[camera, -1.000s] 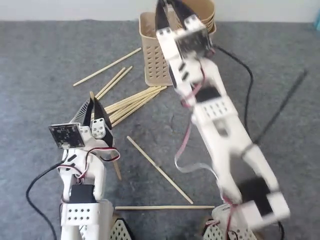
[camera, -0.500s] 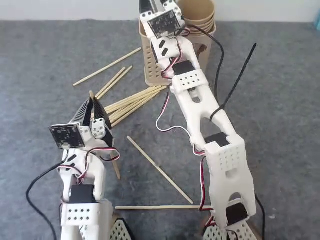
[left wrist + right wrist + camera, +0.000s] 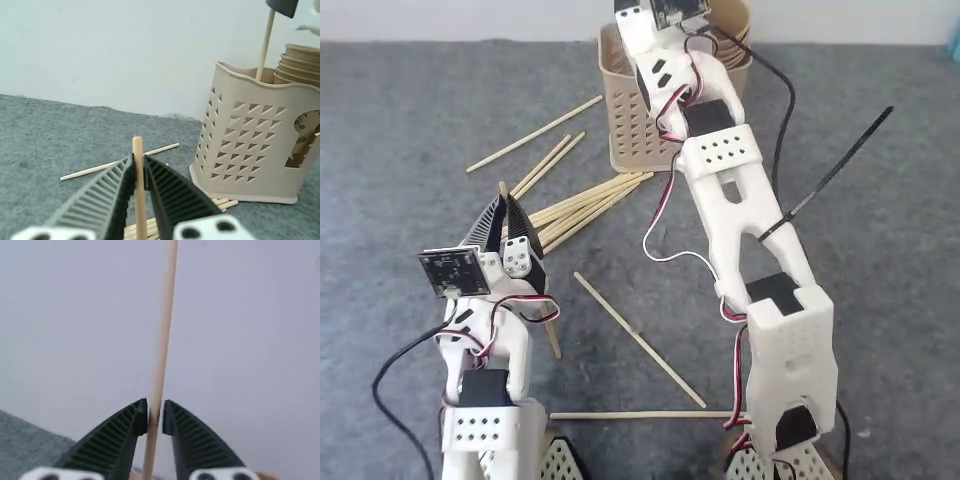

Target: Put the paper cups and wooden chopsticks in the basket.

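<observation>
Swinging across within the last second, the right gripper (image 3: 155, 412) now hangs above the basket (image 3: 250, 150), opening around an upright chopstick (image 3: 265, 45) whose lower end dips inside the basket beside the paper cups (image 3: 302, 62); release looks under way. The left gripper (image 3: 139, 159) has not moved, pinching a second chopstick (image 3: 137, 147) short of the basket, near loose chopsticks (image 3: 590, 200)

The worktop (image 3: 400, 100) was viewed steeply from above; both wrist cameras were aimed at the wall (image 3: 75, 315); the basket (image 3: 240, 87) was shared by high and left wrist views.
</observation>
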### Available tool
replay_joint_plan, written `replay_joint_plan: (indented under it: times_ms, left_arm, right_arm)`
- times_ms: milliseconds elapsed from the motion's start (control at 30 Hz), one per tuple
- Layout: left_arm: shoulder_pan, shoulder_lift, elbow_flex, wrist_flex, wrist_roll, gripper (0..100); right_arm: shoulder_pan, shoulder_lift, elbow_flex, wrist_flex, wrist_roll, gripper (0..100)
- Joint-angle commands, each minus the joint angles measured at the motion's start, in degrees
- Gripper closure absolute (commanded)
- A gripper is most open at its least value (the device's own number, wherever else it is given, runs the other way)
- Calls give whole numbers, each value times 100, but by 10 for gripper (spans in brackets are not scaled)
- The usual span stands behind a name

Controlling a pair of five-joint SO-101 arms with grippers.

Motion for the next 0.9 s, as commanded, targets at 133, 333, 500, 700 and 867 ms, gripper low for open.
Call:
replay_joint_plan:
  times_ms: [133, 333, 500, 700, 867]
  left_arm:
    - [26, -123, 40, -185, -53, 987]
    - [26, -123, 48, -193, -237, 987]
    - [26, -114, 48, -193, -255, 987]
    - [26, -97, 57, -193, -281, 987]
    - [9, -123, 40, -185, -281, 987]
  right_arm:
    - [92, -813, -334, 523, -527, 843]
    - [136, -1807, -360, 2440, -756, 840]
    - [101, -3081, -352, 4629, -782, 842]
    - [127, -4356, -334, 6519, -782, 843]
    - [163, -5226, -316, 8418, -782, 843]
